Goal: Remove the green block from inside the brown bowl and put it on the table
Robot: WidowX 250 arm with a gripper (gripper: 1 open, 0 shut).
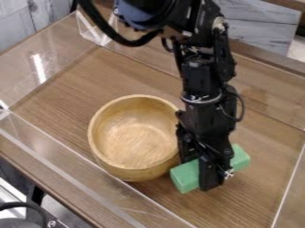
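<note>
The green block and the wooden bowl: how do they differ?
The green block is small, flat-sided and bright green; the brown bowl is far larger, round and pale wood with visible grain. The gripper is shut on the block; the bowl stands free and empty. Both are down at the table, side by side.

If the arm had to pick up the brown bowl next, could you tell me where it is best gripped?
Grip the brown bowl on its thick rim, one finger inside and one outside, coming straight down at the near-left side. It sits upright with its mouth open, and the gripper with the green block crowds its right side.
</note>
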